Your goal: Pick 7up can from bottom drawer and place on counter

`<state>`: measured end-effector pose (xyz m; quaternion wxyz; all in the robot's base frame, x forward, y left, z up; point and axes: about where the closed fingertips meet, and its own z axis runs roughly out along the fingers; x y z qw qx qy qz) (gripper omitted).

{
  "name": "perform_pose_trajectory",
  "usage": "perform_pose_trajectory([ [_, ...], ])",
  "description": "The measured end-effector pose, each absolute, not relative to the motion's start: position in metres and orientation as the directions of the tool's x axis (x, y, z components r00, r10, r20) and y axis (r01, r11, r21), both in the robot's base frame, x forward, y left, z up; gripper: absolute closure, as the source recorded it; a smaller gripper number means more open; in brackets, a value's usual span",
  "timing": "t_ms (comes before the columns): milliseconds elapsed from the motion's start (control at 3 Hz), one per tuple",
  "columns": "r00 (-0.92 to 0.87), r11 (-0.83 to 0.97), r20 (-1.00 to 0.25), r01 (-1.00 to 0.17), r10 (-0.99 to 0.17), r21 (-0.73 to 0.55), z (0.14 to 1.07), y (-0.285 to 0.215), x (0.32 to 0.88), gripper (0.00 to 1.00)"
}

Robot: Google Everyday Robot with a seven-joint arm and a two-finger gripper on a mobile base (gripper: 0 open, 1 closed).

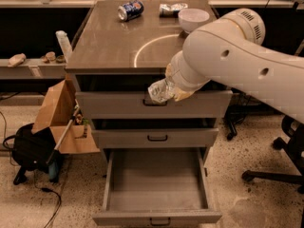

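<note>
7up can [159,90] airborne, fingers of the gripper [167,89] clamped on it, just under the counter [109,46] front edge, ahead of the top drawer [118,106].
My call: lift above the front edge first, then move in and set it upright near that edge. Bottom drawer [156,177] hangs open below. White bowl [193,19], foil packet [171,8] and blue can [130,10] line the back edge; bowl sits closest to my arm.

No legible text, brand or number anywhere. On grey-brown glossy counter [109,46], lying blue soda can [130,10] — markings unreadable. Print on pale silvery-green soda can [159,90] too blurred to read — can clasped in gripper [167,92], before top grey drawer front [118,106].
</note>
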<state>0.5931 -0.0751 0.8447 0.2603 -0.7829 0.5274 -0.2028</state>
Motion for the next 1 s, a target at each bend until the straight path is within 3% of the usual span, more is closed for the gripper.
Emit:
perform_pose_trajectory([
  [1000, 0.385, -0.303, 0.034, -0.663, -0.922, -0.685, 0.877, -0.071, 0.649, 1.0],
])
